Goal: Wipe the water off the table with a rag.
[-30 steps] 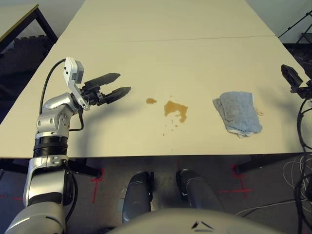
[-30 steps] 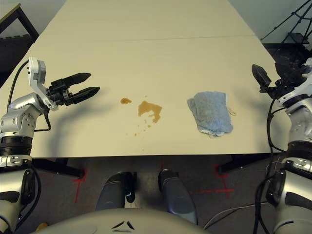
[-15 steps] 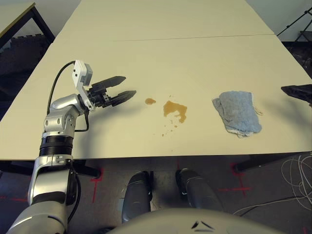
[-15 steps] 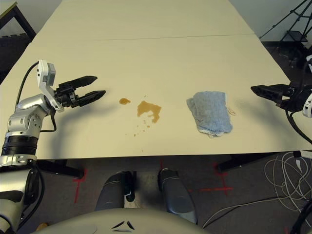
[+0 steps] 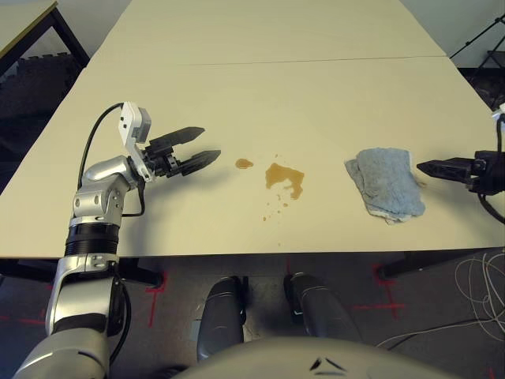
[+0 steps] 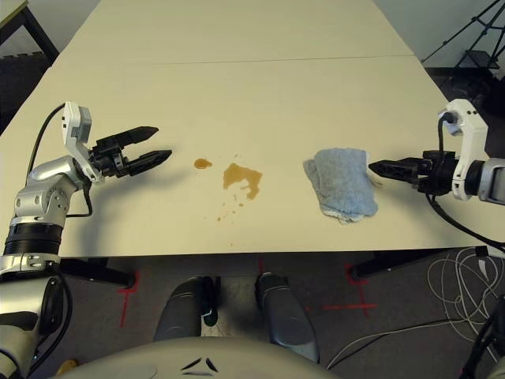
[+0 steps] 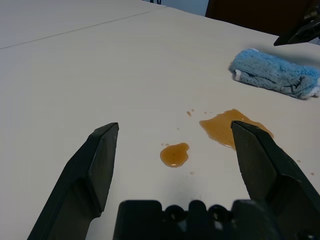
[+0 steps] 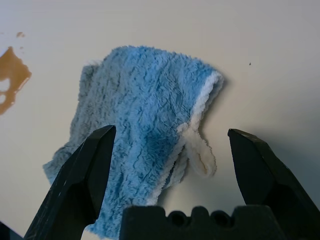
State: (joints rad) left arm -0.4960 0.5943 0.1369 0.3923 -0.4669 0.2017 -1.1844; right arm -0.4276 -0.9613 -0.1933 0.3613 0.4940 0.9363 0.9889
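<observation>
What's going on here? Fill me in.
A robot is set to wipe up a brown spill on the table. The rag lies untouched to the spill's right. The right gripper, open, points at the rag from its right, not gripping it. The left gripper, also open and empty, hovers left of the spill.

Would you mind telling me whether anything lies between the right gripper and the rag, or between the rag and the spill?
Nothing visible does. The right gripper, open, points at the rag across bare table; only bare tabletop separates the rag from the water.
</observation>
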